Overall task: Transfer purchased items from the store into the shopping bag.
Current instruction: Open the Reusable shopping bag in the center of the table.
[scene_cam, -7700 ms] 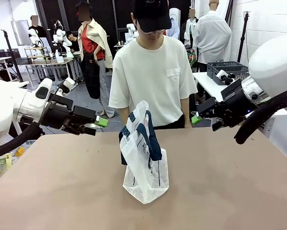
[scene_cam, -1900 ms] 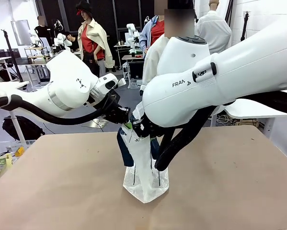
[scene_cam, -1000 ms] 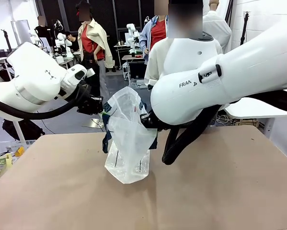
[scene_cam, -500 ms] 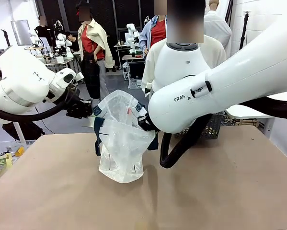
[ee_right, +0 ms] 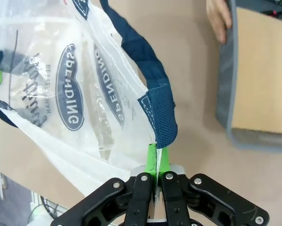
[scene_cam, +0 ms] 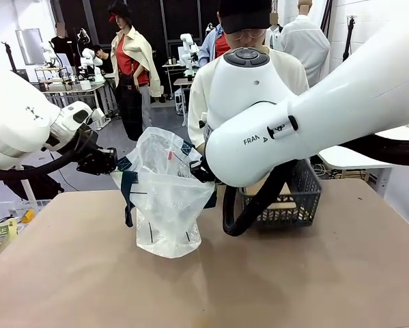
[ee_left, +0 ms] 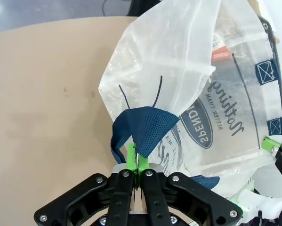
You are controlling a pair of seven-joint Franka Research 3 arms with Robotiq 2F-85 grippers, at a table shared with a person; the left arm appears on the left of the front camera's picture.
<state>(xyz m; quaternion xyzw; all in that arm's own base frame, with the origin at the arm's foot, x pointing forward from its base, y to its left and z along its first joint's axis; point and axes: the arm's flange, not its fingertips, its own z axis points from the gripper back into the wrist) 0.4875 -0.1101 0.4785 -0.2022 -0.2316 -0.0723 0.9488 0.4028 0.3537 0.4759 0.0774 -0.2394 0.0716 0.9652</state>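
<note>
1. Change: the shopping bag [scene_cam: 164,198] mouth is now stretched wider between the two arms than a second ago. The bag has also shifted toward frame left, with its base on the tabletop [scene_cam: 74,273].
2. Change: a dark grey mesh basket [scene_cam: 286,199] now sits right of centre, just beside the bag. The person's hand [ee_right: 219,19] is at its rim.
3. Meaning: the bag is open and presented with the goods close by, so I judge loading can start. Nothing shows through the film yet.
4. Left end effector [ee_left: 135,157]: clamped shut on a navy handle [ee_left: 143,127] at the rim, on the frame-left side of the mouth.
5. Right end effector [ee_right: 156,157]: clamped shut on the rim at the opposite handle, centre frame.
6. Purchased goods: a tan pack [ee_right: 262,70] lies in the basket, upper right of the right wrist view. I can't make out other items.
7. Materials:
   - Bag: thin, translucent white film, crinkled and limp. It holds shape only under tension.
   - Handles: woven navy mesh strap, stitched on.
   - Print: a dark oval print [ee_right: 70,94] on the side.
   - Basket: rigid mesh walls.
</note>
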